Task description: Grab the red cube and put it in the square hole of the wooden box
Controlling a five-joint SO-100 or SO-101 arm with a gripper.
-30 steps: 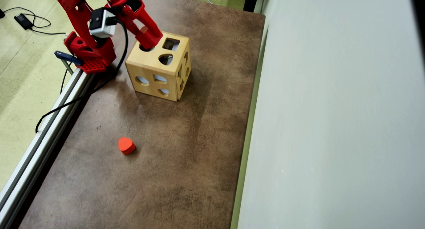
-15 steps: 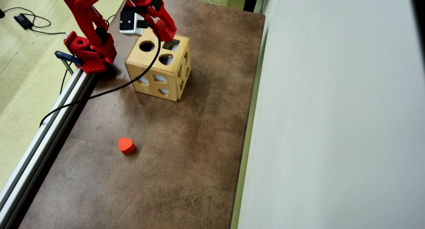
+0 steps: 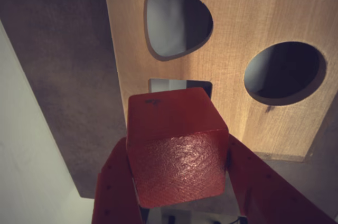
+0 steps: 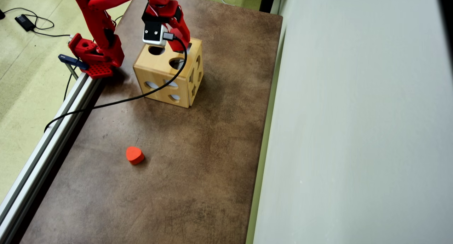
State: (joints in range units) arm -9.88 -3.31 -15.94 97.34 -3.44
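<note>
- A mottled brown table mat (image 4: pixel 198 159) covers the table; pale green floor lies toward 9 o'clock in the overhead view and a grey wall panel (image 4: pixel 354 131) toward 3 o'clock.
- The red wooden cube (image 3: pixel 177 150) is clamped between the two red fingers of the gripper (image 3: pixel 179 168), one pressing each side face, so it hangs squarely over the box.
- In the wrist view the square hole (image 3: pixel 179 85) shows just past the cube at 12 o'clock, mostly hidden; the cube looks nearly lined up for lowering.
- The light wooden box (image 4: pixel 159 77) also carries a rounded-triangle hole (image 3: pixel 177 20) at 12 o'clock and a round hole (image 3: pixel 285 71) at 2 o'clock.
- An orange rounded block (image 4: pixel 135 155) lies well apart, at 6 o'clock from the box.
</note>
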